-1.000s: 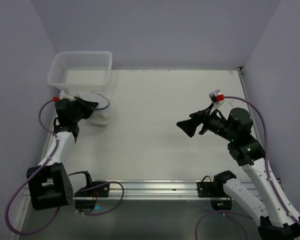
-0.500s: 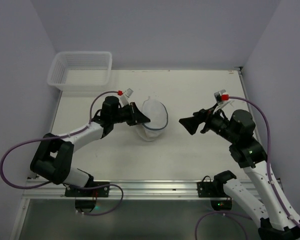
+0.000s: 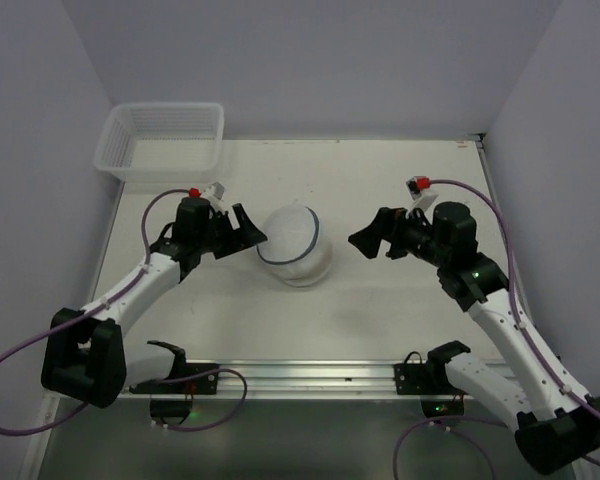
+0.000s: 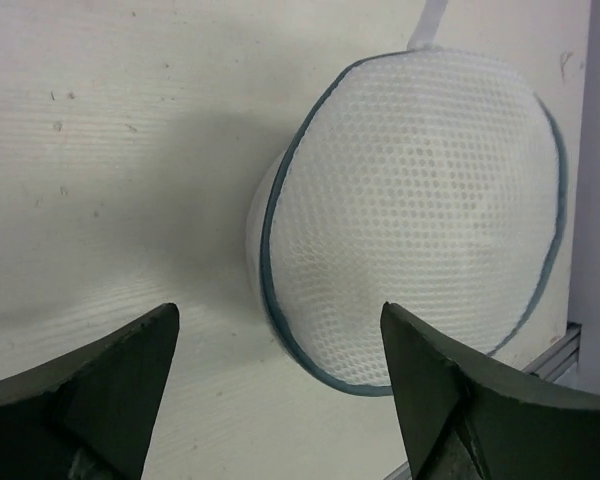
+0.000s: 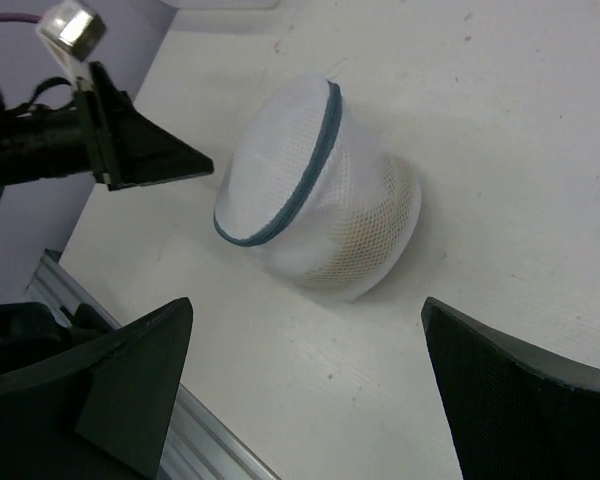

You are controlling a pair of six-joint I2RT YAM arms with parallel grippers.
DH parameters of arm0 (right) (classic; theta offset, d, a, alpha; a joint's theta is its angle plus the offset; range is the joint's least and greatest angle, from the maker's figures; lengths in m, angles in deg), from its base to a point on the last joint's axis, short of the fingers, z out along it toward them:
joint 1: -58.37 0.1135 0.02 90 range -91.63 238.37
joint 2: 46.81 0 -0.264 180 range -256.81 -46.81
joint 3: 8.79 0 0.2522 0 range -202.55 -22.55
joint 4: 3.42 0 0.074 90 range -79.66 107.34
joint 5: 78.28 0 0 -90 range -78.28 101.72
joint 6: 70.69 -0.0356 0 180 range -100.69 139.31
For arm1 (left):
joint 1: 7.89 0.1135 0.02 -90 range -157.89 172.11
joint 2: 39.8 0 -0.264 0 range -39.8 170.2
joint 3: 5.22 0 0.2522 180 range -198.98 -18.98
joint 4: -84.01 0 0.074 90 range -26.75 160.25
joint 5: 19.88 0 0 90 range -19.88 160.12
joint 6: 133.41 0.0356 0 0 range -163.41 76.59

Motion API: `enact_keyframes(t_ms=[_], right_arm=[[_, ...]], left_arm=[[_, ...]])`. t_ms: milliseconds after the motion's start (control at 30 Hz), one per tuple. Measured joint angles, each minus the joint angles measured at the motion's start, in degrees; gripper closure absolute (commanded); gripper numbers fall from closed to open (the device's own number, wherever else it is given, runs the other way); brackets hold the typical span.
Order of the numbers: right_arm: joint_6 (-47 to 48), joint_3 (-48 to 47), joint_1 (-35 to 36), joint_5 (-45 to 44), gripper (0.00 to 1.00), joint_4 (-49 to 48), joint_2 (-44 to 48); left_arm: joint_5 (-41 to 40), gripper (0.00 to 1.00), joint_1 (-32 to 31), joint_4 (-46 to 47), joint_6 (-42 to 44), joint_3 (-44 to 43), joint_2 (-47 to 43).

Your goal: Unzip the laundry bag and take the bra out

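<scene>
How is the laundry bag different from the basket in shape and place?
The bag is round, domed mesh with a grey-blue rim; the basket is rectangular, open-topped lattice. The bag lies in the middle; the basket sits at the far left corner. Both are white.

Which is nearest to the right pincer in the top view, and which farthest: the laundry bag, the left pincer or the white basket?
1. laundry bag, mid-table, just beside the right pincer.
2. left pincer, on the bag's other side.
3. white basket, far left corner.
</scene>
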Motion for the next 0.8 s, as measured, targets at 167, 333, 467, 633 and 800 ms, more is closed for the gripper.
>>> enact_keyframes(t_ms=[167, 333, 467, 633, 800], right_arm=[[-0.9, -5.8, 2.6, -1.8, 0.01, 0.9, -11.6], [-1.6, -12.8, 4.5, -5.6, 0.01, 0.6, -21.0], [-1.5, -19.7, 5.3, -8.2, 0.02, 0.3, -29.7], [-1.8, -23.0, 6.2, -8.9, 0.06, -0.7, -39.3], [-2.2, -21.9, 8.0, -9.8, 0.14, -0.9, -44.7]], left_arm=[[-5.9, 0.13, -6.0, -0.6, -7.5, 0.0, -6.9], [-8.9, 0.18, -14.1, 0.6, -15.3, 1.2, -9.6], [-10.7, 0.23, -16.5, 0.7, -18.6, 3.7, -8.9], [-11.9, 0.33, -17.0, 1.5, -20.7, 5.5, -5.8], [-13.3, 0.38, -17.0, 3.3, -21.1, 5.6, -2.0]])
